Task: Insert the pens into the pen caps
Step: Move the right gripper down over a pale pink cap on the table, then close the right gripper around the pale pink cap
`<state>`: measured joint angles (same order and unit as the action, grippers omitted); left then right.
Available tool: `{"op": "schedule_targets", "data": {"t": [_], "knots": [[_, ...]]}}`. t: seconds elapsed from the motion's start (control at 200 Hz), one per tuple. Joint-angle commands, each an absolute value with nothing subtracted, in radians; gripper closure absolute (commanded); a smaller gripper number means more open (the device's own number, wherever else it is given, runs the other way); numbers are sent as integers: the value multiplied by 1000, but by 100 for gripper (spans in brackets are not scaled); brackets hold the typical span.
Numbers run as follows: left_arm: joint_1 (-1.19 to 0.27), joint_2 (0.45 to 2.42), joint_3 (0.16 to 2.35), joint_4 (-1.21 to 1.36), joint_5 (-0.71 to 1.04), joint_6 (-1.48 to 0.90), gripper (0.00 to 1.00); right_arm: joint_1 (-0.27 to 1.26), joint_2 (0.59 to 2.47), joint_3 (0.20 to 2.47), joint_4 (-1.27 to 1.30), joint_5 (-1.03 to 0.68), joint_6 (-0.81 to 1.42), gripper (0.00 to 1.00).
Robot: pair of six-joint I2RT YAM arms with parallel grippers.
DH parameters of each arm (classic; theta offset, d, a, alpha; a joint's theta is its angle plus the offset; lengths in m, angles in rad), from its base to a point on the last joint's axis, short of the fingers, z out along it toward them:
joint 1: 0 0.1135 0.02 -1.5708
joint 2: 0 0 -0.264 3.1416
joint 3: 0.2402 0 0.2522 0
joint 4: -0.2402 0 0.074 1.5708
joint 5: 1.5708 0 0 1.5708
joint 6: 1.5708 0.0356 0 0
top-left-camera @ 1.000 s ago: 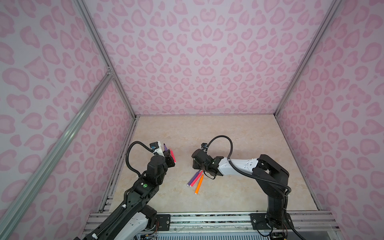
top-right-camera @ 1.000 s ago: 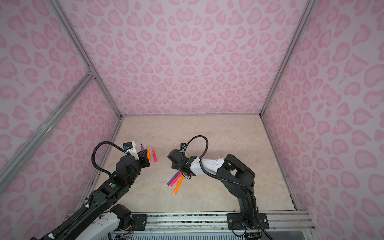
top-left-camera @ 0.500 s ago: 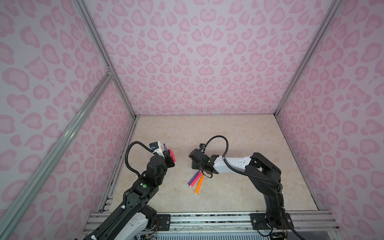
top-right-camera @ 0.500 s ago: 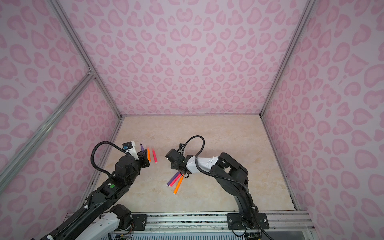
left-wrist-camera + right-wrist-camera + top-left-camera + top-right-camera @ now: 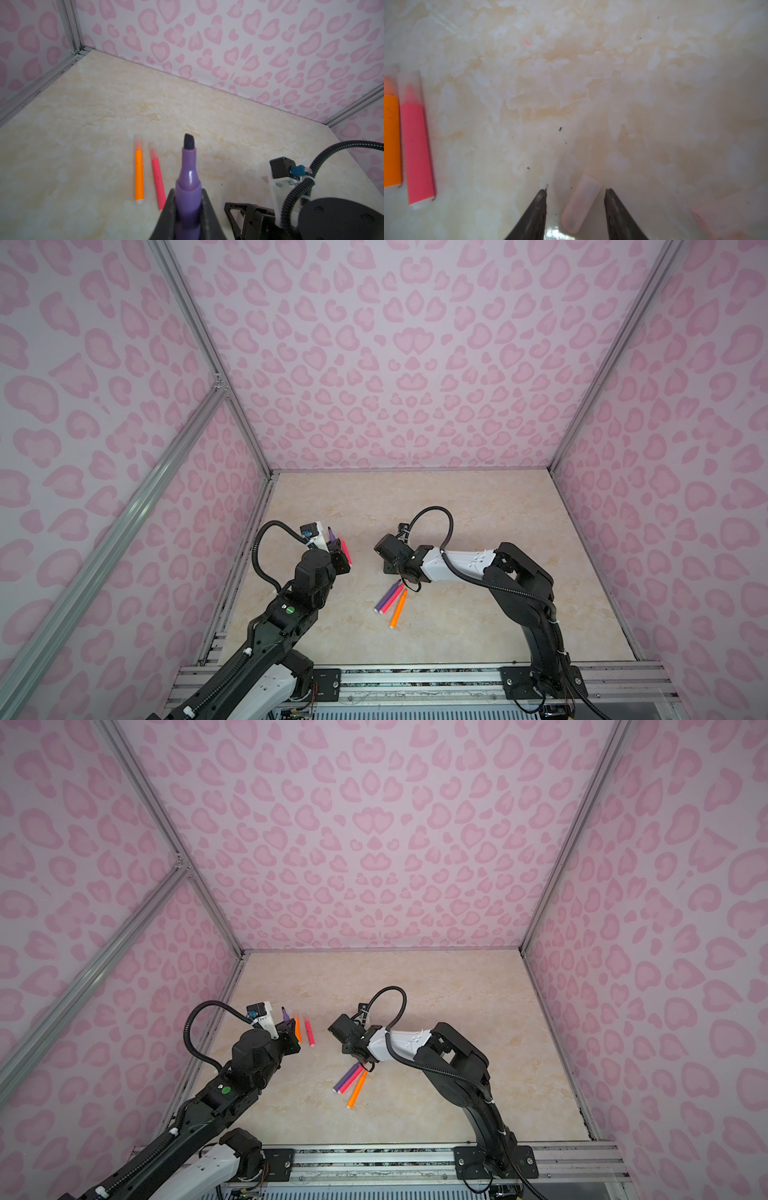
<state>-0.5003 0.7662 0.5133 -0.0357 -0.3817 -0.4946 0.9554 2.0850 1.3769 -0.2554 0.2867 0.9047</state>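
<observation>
My left gripper (image 5: 188, 209) is shut on a purple pen (image 5: 188, 187) whose dark uncapped tip points away from the wrist; in both top views it is held above the table's left side (image 5: 331, 536) (image 5: 285, 1014). My right gripper (image 5: 575, 190) is open and low over the table, with a translucent pen cap (image 5: 580, 204) lying loose between its fingertips, touching neither. An orange pen (image 5: 139, 174) and a pink pen (image 5: 157, 180) lie side by side near the left gripper, each with a clear cap on its tip. They also show in the right wrist view: orange pen (image 5: 391, 141), pink pen (image 5: 417, 153).
Three uncapped pens lie together just in front of the right gripper (image 5: 348, 1048): purple (image 5: 344, 1079), pink (image 5: 352, 1078), orange (image 5: 357, 1089). Pink patterned walls enclose the beige table (image 5: 478, 614) on three sides. A metal rail (image 5: 415, 680) runs along the front edge.
My right gripper has moved left and a little toward the back, and its arm has stretched out further. The left arm with the purple pen has not moved.
</observation>
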Motion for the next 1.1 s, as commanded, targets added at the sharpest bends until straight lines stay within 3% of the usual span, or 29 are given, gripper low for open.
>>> {"op": "schedule_targets", "data": {"t": [0.0,0.195,1.095], "knots": [[-499,765,525,-30,-384,-495,96,959,2092,1387,-298,334,893,59],[-499,770,528,-32,-385,-494,96,963,2111,1414,-321,339,878,69],[-499,770,537,-45,-377,-497,96,965,2200,1565,-475,367,818,74]]}}
